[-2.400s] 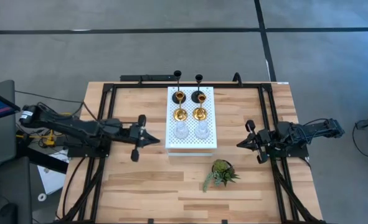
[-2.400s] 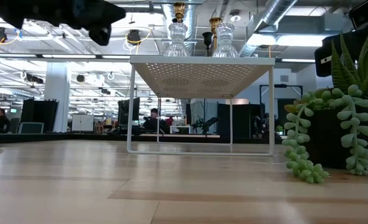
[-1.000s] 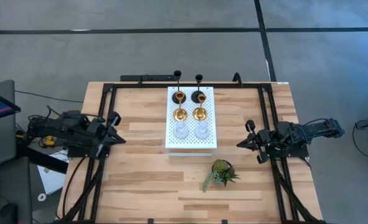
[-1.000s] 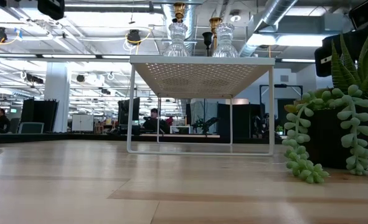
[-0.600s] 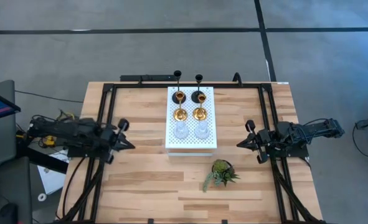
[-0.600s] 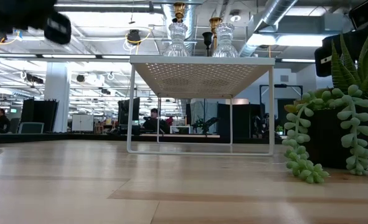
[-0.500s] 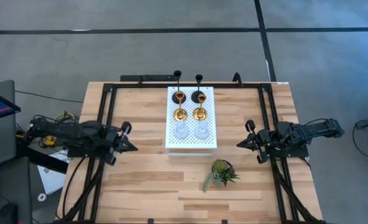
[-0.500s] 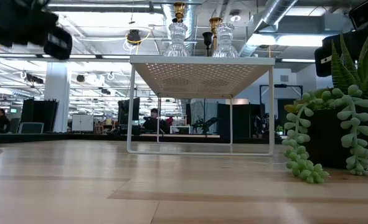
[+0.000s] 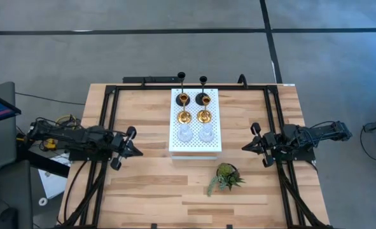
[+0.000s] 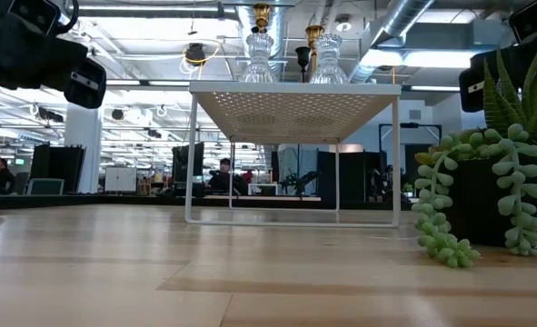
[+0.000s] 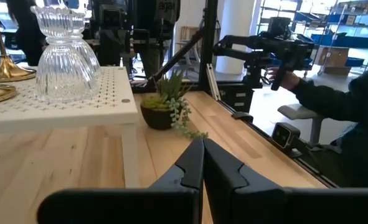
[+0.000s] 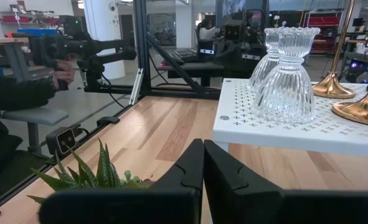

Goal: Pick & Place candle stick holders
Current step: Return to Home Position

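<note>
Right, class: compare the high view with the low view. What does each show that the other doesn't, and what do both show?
High view only: the whole table, all six holders paired on the shelf, and the left gripper and right gripper pointing at it from either side. Low view only: the shelf's legs and underside, and a seated person behind. Both: the shelf, the glass holders, the plant.

The perforated shelf (image 9: 194,145) stood on the table (image 9: 149,184) at mid-width, toward the rear edge. It carried six candle stick holders (image 9: 184,117) in two columns of three, with the two glass holders (image 9: 206,133) in the front row. The potted plant (image 9: 226,176) stood just before the shelf's right front corner, and the left gripper (image 9: 139,152) and right gripper (image 9: 244,147) flanked the shelf, both apart from it.
</note>
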`<state>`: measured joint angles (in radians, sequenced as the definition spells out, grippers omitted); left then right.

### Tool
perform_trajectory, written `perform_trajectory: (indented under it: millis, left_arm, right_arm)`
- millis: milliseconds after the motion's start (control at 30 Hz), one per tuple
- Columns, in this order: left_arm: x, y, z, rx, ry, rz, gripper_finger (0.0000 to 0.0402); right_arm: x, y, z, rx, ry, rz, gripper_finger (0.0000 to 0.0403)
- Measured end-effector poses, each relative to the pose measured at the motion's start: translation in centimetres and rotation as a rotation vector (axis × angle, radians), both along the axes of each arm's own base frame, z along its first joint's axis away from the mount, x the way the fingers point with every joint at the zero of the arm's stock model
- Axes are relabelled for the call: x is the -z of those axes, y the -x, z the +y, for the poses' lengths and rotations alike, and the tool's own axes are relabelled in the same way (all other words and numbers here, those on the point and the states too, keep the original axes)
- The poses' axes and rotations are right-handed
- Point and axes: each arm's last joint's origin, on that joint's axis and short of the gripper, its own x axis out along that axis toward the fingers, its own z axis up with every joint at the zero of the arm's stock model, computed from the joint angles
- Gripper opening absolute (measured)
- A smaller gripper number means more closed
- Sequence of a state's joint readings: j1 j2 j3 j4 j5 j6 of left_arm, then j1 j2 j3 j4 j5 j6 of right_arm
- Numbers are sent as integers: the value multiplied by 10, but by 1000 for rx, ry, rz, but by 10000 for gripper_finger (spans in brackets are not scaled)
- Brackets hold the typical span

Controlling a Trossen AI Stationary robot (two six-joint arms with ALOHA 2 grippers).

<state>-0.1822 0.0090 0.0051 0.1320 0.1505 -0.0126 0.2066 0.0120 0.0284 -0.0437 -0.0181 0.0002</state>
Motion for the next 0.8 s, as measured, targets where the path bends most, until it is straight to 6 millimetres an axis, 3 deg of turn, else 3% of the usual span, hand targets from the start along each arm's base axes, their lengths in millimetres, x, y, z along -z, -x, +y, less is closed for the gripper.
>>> perform_trajectory:
  millis: [233,800]
  left_arm:
    - [0,0,0,17,120,42,6]
    - [-1,0,0,18,127,39,6]
  right_arm:
    - [0,0,0,0,0,0,0]
    - [0,0,0,0,0,0,0]
